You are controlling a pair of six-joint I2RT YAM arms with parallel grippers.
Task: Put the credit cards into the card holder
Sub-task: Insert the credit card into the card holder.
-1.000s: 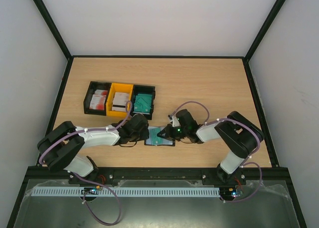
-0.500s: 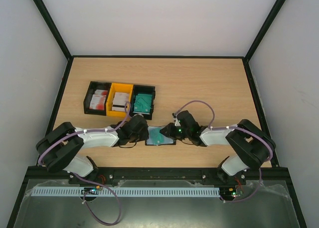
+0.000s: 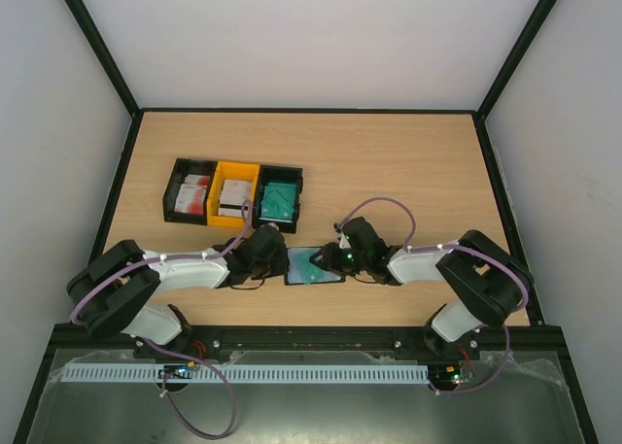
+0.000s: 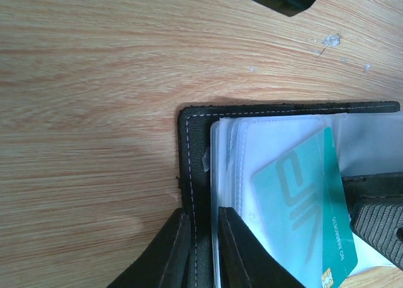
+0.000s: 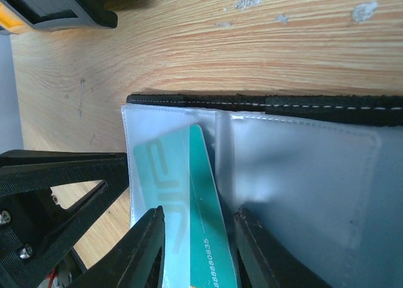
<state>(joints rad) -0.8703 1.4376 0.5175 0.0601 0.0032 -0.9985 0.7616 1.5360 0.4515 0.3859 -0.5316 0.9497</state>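
**Teal card at the sleeves, holder pinned by L**

The holder is seen lying open on the table, clear sleeves up, directly btwn the two grippers, which are set tip to tip over it.

The L gripper is held nearly closed. The holder's black stitched edge is pinched btwn its fingers, w/ one finger set outside the cover and the other on the sleeve side. Just beyond those fingertips and off to one side, a teal card is seen lying at a slant on the sleeves, chip end nearest the camera.

Over on the R side, the R gripper is found partly open. Its jaws are parted, and the card lies flat in the gap and runs out past the fingertips. Nothing is seen clamped there. Whether the pads touch the card's long edges can't be told. The card's far corner is laid over the sleeve beyond the R fingertips, close to the L gripper's frame. Whether it is tucked inside a pocket or only resting on top can't be told either.

Well apart from both sets of jaws, out to the far side of the L gripper, three bins are lined up touching: black, yellow, black. More cards are stacked in them.
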